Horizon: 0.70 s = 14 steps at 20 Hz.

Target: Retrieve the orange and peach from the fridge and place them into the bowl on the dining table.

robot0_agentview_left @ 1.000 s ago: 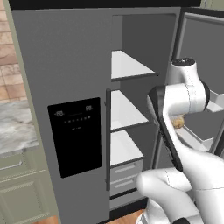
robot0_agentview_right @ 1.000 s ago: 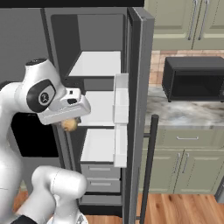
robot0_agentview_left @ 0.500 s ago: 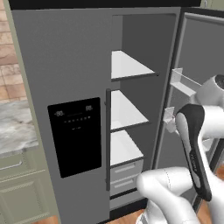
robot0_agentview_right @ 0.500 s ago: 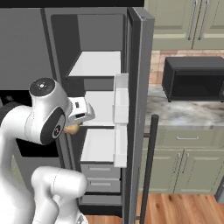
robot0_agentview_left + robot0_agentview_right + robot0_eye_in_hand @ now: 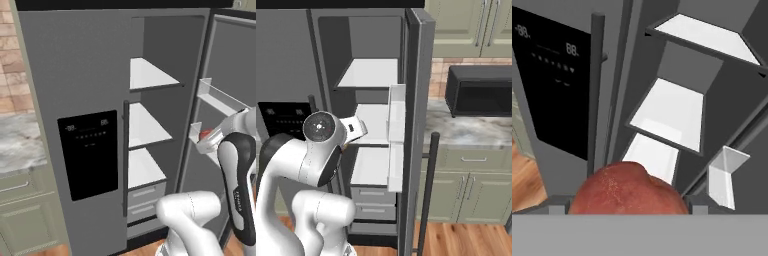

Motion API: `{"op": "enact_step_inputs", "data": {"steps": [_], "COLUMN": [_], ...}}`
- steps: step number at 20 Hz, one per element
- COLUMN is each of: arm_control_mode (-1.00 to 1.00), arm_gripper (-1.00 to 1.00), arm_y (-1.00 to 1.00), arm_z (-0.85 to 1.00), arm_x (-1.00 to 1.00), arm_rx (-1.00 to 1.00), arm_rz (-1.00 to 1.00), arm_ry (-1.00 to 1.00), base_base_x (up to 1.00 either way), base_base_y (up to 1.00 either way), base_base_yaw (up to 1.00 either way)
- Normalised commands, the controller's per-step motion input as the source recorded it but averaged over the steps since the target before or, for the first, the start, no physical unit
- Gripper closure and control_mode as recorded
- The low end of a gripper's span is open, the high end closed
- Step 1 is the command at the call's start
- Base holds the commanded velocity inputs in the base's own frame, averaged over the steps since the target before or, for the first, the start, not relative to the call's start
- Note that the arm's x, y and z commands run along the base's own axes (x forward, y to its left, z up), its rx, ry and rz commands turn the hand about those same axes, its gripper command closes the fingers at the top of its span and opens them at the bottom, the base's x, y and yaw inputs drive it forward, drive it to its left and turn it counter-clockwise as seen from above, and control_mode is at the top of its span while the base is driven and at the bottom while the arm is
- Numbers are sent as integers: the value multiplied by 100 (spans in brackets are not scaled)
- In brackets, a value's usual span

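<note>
The only readable mark is "88" in pale digits on the black dispenser panel [image 5: 552, 90] of the fridge [image 5: 85, 65], at the upper left of the hand view. Other characters on that panel are too blurred to read, as is the small lettering along the robot's forearm.

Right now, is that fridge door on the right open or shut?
Open. The fridge's right door is swung outward, edge toward the camera, leaving the white shelves inside exposed.
</note>
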Motion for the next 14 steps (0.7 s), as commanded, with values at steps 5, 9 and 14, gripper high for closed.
{"op": "enact_step_inputs", "data": {"steps": [5, 9, 14], "arm_control_mode": [100, 100, 100], "arm_gripper": [100, 100, 100], "arm_y": [0, 0, 0], "arm_z": [0, 0, 0], "arm_x": [0, 0, 0], "arm_rx": [0, 0, 0], "arm_rz": [0, 0, 0], "arm_ry": [0, 0, 0], "base_base_x": [-76, -100, -100], "base_base_y": [18, 30, 2], "base_base_yaw": [-1, -11, -24]}}
